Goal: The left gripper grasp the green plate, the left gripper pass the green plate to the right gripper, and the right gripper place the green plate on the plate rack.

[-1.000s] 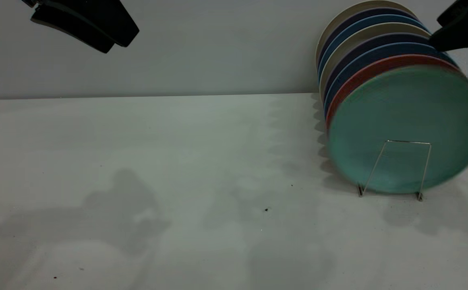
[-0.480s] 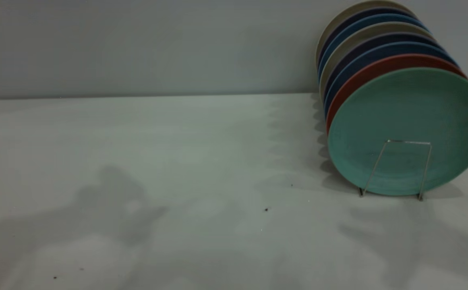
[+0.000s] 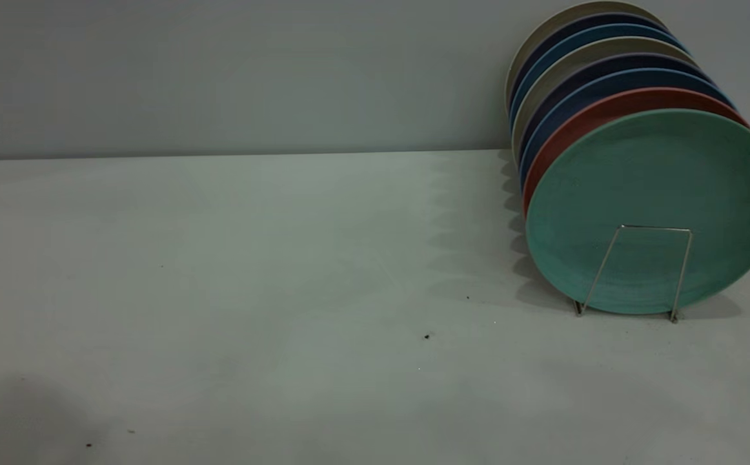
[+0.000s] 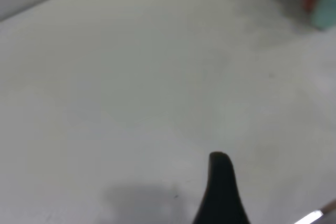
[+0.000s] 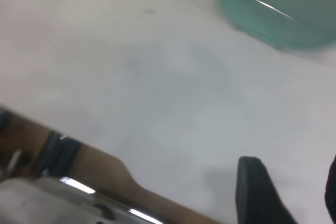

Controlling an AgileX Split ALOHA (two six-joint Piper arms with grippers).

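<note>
The green plate (image 3: 656, 187) stands upright at the front of the plate rack (image 3: 652, 227), leaning on the salmon-pink plate (image 3: 581, 123) behind it. A wire loop crosses its lower face. Neither gripper shows in the exterior view. The left gripper (image 4: 260, 198) hangs over bare table far from the plates; one black finger (image 4: 220, 182) shows with bare table on both sides, so it is open and empty. The right gripper (image 5: 291, 187) is open and empty above the table, well away from the green plate (image 5: 294, 24).
Several blue, dark and cream plates (image 3: 581, 58) stand in a row behind the pink one, reaching back to the grey wall (image 3: 220, 71). The white table (image 3: 252, 271) stretches left of the rack. A wooden table edge (image 5: 105, 171) shows in the right wrist view.
Both grippers have left the exterior view through the top. The green plate, blurred a second ago, now rests still in the rack. The arms' shadows have mostly faded from the table.
</note>
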